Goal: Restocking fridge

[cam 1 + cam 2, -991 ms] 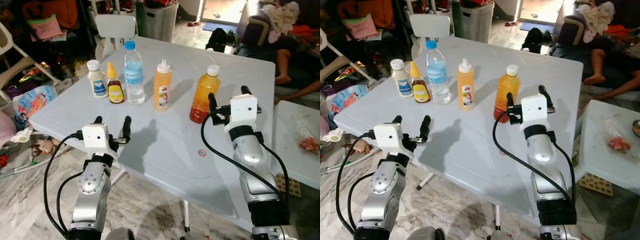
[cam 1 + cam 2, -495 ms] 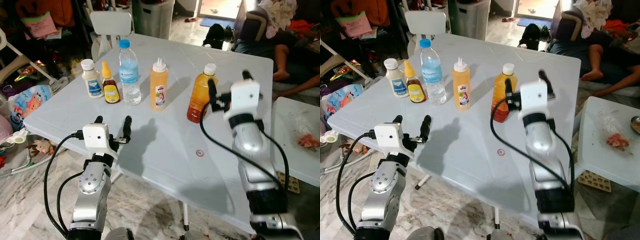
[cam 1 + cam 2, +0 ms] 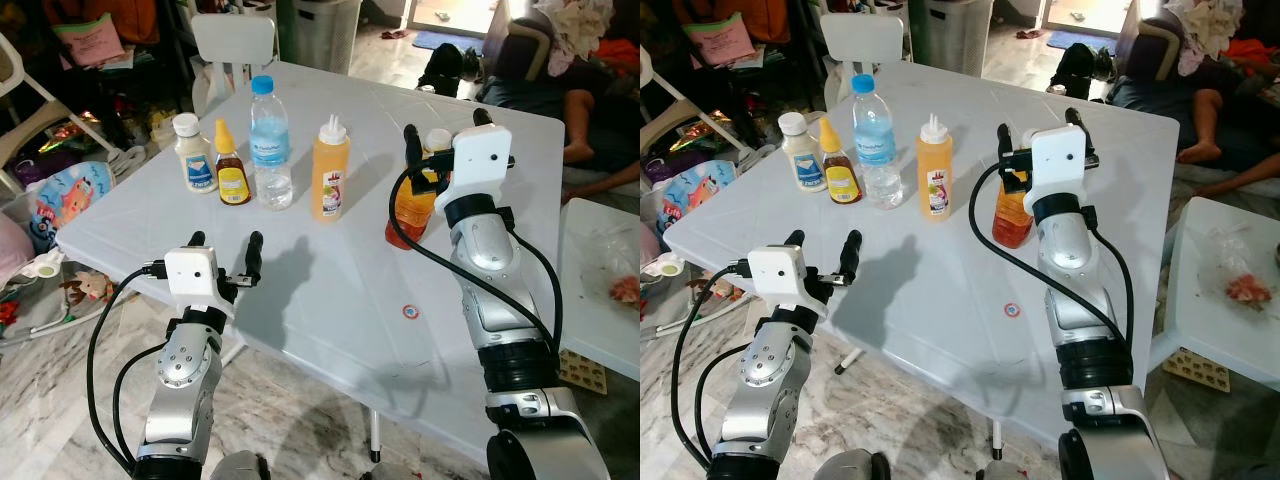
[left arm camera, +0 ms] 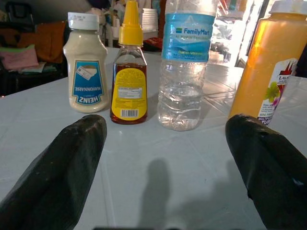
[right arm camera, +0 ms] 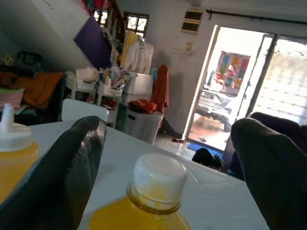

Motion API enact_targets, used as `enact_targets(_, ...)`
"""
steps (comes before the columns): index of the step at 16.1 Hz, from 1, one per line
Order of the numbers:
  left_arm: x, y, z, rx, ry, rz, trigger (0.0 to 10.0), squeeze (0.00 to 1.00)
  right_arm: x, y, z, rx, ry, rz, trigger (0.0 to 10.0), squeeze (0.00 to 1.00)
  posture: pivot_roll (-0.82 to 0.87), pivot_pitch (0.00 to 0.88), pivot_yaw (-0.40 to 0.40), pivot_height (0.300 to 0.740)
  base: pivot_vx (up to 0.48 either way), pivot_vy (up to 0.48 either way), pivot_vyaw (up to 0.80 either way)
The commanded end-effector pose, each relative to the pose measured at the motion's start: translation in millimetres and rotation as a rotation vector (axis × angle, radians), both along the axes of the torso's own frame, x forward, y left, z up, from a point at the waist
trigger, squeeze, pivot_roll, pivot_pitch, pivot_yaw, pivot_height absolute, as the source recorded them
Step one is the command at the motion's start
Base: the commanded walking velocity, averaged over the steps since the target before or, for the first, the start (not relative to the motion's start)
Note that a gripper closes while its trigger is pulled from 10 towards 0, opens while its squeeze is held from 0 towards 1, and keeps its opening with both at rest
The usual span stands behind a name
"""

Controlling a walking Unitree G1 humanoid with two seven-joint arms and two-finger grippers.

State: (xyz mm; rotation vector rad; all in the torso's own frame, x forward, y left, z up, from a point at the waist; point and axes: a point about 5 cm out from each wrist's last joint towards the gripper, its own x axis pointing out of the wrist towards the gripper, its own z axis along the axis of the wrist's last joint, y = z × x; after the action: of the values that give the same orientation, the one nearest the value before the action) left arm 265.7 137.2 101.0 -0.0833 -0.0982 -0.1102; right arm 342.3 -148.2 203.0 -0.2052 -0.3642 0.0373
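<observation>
Five bottles stand on the white table (image 3: 330, 300). We take the water bottle (image 3: 270, 145) as landmark. To its left stand the mayonnaise bottle (image 3: 192, 153) and, just beside it, the honey bottle (image 3: 231, 165). In front of it, at the table's near edge, we see the left gripper (image 3: 224, 255), fingers spread, holding nothing. To its right stands the orange squeeze bottle (image 3: 329, 170); farther right the juice bottle (image 3: 412, 205), upright. The right gripper (image 3: 441, 140) hovers at its white cap, fingers spread either side, apart from it.

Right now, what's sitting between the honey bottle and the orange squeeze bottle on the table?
The water bottle stands between the honey bottle and the orange squeeze bottle, as seen in both eye views and the left wrist view.
</observation>
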Motion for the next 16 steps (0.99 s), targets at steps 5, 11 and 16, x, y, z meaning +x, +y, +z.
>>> enact_targets(5, 0.8, -3.2, 4.2, 0.006, -0.013, -0.025, 10.0, 0.00, 7.8, -8.3, 1.6, 0.052, 0.012, -0.038, 10.0, 0.00, -0.05, 0.019, 0.007, 0.740, 0.000, 0.000, 0.00)
enact_targets(11, -0.8, -2.7, 3.8, 0.008, -0.009, -0.028, 10.0, 0.00, 21.8, -4.3, 0.9, 0.112, 0.046, -0.020, 9.3, 0.00, -0.04, 0.027, 0.008, 0.740, 0.000, 0.000, 0.00)
enact_targets(16, -3.1, -3.1, 2.0, 0.007, 0.000, -0.030, 10.0, 0.00, 27.7, 4.2, 4.0, 0.154, 0.046, -0.006, 0.0, 0.00, -0.03, 0.033, 0.007, 0.740, 0.000, 0.000, 0.00)
